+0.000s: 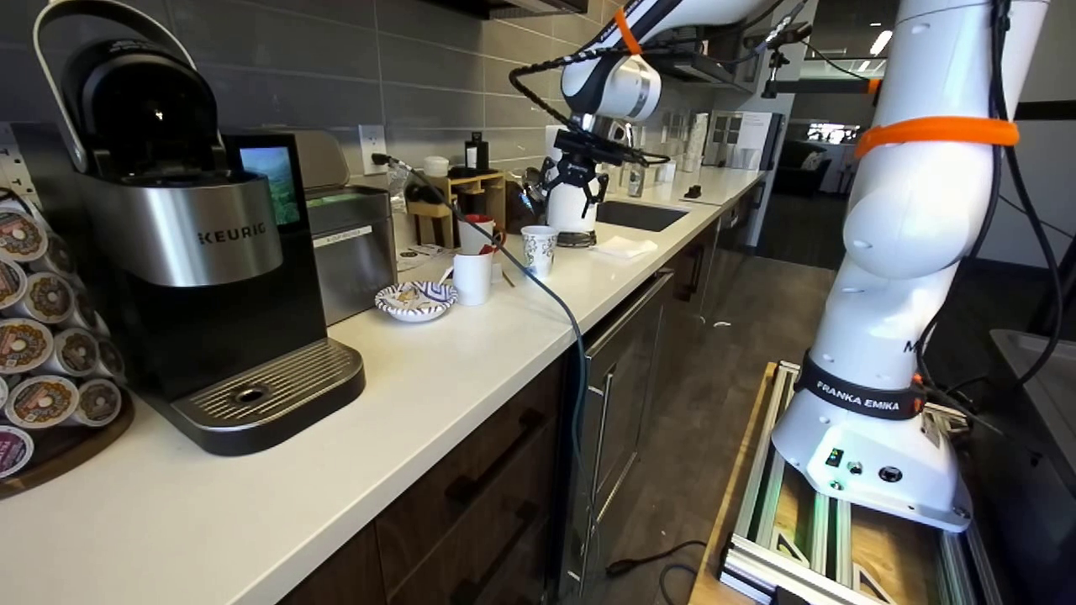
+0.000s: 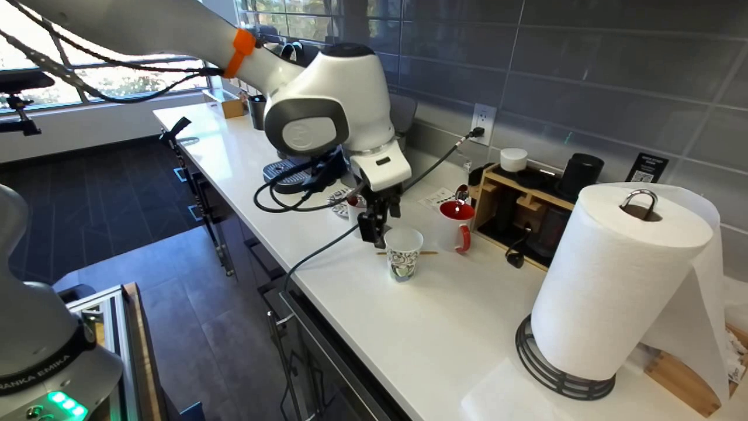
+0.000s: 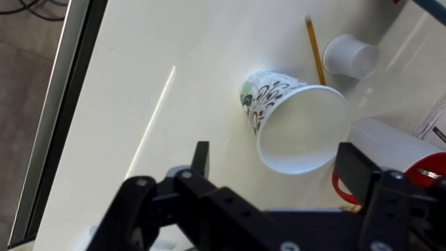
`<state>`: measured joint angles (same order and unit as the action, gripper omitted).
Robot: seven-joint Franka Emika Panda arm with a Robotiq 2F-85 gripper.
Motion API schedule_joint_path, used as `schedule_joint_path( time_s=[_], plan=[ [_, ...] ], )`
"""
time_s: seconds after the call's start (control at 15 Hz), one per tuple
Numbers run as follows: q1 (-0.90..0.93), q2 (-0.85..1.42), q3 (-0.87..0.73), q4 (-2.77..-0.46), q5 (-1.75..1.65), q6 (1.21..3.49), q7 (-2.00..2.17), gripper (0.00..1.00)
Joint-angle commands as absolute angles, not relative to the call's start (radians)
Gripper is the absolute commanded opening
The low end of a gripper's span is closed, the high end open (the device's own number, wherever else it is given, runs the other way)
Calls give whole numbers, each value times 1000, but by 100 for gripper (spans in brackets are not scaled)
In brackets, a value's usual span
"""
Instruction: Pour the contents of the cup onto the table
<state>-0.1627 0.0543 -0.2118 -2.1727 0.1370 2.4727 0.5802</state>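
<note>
— Standing upright on the off-white desk (image 1: 437,370) is a white paper cup (image 1: 538,250) printed with dark swirls. In an exterior view, what is left of it?

— Farthest left of the cup is a stack of coffee pods (image 1: 49,307). Closer to it are a black and silver coffee machine (image 1: 223,260), a metal box (image 1: 357,252) and a shallow patterned bowl (image 1: 416,301). Nearest the cup on that side are a white mug (image 1: 472,281) and, farther back, a red-lined mug (image 1: 472,239).

— And the claw (image 3: 273,153), in the wrist view?

— Released: its two fingers (image 3: 201,158) are spread wide, with the cup in view beyond them. In an exterior view it hangs just right of the cup, higher and apart from it, in front of a paper-towel roll (image 1: 567,220).

— What else sits to the cup's right?

— A white paper sheet (image 1: 625,247) on the desk, then a dark sink (image 1: 643,216) farther off. Well apart from the cup, at the far right, stands the robot's white base (image 1: 874,454).

— Does the cup hold anything?

— I cannot tell. In the wrist view its inside looks pale and even, and a thin brown stick (image 3: 315,48) lies just beside the cup.
</note>
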Motion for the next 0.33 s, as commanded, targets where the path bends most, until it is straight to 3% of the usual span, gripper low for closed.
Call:
schedule_joint_path(
  time_s=[0.0,0.27],
  plan=[
    [-155,-128,-193,-2320,-70,2536,610,100],
    [-178,-127,-162,-2289,-70,2506,584,100]
  ],
)
